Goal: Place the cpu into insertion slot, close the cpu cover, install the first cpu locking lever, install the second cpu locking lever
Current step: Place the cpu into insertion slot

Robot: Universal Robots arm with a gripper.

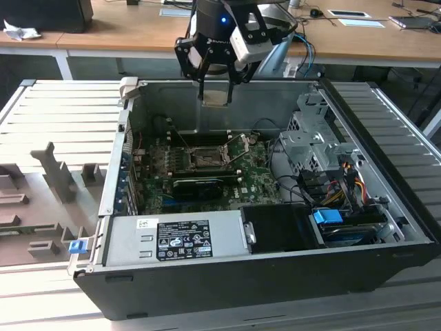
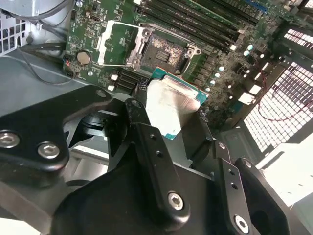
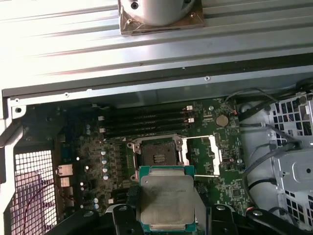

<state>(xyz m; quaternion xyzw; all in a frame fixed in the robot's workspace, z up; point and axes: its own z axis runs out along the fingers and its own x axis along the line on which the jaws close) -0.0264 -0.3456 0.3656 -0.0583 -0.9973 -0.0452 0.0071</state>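
Observation:
My gripper (image 1: 215, 88) hangs over the far wall of the open computer case, shut on the cpu (image 1: 215, 98) by two opposite edges. In both wrist views the cpu (image 3: 166, 199) (image 2: 172, 105) shows its pale silver top and green rim between the black fingers (image 2: 139, 120). The insertion slot (image 3: 156, 155) (image 2: 164, 49) (image 1: 200, 158) lies bare on the green board below and ahead of the chip. The cpu cover (image 3: 204, 155) (image 2: 117, 40) is swung open to one side of the slot. A thin wire lever (image 2: 113, 64) lies along the cover's edge.
Black memory slots (image 3: 146, 125) run beside the slot. A long black card (image 1: 196, 185) sits nearer the front, then the power supply (image 1: 182, 238). A metal drive cage (image 1: 317, 145) with cables fills the exterior view's right. A grey fixture tray (image 1: 41, 200) lies outside the case.

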